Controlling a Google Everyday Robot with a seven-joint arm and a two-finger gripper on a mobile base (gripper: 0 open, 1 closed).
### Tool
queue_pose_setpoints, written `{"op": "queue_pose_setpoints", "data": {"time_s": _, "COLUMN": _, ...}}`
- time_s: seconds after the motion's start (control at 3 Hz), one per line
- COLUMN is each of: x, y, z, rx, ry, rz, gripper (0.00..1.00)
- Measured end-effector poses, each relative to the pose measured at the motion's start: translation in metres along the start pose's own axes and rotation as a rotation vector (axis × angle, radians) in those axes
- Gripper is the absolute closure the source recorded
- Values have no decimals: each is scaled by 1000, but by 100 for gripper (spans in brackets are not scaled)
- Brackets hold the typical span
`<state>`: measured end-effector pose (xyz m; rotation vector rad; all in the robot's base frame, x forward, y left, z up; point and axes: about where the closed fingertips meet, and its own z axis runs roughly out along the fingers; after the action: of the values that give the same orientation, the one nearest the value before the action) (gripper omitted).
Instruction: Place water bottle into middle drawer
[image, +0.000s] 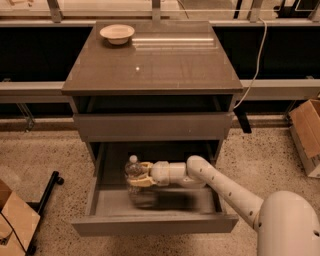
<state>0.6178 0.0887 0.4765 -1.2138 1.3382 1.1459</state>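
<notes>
The water bottle (134, 172) is a small clear bottle with a white cap. It stands upright inside the pulled-out middle drawer (155, 225), left of centre, with its lower part over the lighter grey floor. My gripper (140, 176) reaches in from the right and is opening around the bottle's upper body. I cannot tell whether the bottle's base touches the drawer floor. My white arm (225, 187) crosses the drawer's right side.
A closed plain drawer front (152, 126) sits above the open drawer. A cream bowl (117, 33) stands on the cabinet top at the back left. Cardboard boxes lie on the floor at right (307, 135) and left (15, 220). A black stand foot (47, 185) is at left.
</notes>
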Motion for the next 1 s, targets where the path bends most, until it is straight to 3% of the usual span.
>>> {"op": "queue_pose_setpoints", "data": {"time_s": 0.67, "x": 14, "y": 16, "z": 12, "rx": 4, "ry": 5, "rz": 14, "gripper": 4}}
{"op": "queue_pose_setpoints", "data": {"time_s": 1.0, "x": 12, "y": 21, "z": 14, "rx": 13, "ry": 10, "rz": 14, "gripper": 0}}
